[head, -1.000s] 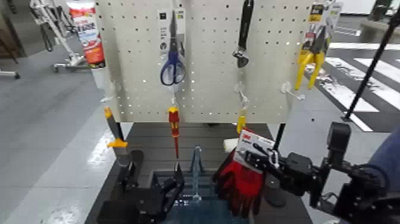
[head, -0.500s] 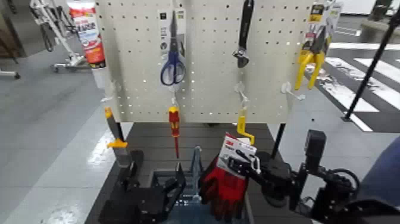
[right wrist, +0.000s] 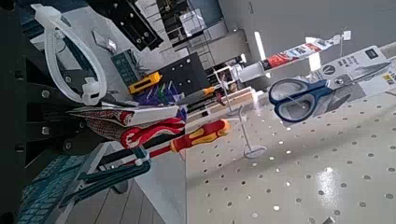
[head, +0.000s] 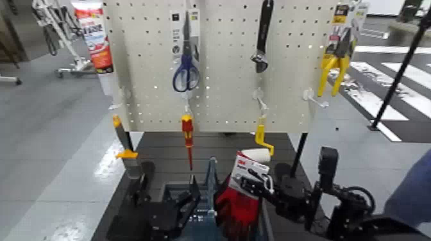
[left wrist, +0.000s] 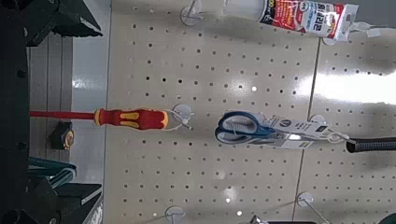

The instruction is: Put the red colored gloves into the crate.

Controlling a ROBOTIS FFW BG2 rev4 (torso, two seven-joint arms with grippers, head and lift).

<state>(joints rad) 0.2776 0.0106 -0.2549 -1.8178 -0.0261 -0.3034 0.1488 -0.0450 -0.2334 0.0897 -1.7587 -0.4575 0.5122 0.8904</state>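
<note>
At the far left, you have a red-and-white tube hanging on the pegboard, with an orange-and-grey hand tool upright below it. Your left claw is stationed low over the left side of the crate, its jaws apart and holding nothing. Blue-handled scissors hang on the board, a red-and-yellow screwdriver point-down beneath them.

The crate, blue-grey with an upright central handle, sits on the dark slatted counter. The red gloves hang from their retail card over the crate's right part, just beside the handle; whether they touch the crate inside, you cannot tell. Your right claw is clamped on the card, reaching in from the right.

Above, an adjustable wrench hangs head-down, with a yellow-handled roller beneath it. Yellow-handled pliers occupy the board's right edge.
</note>
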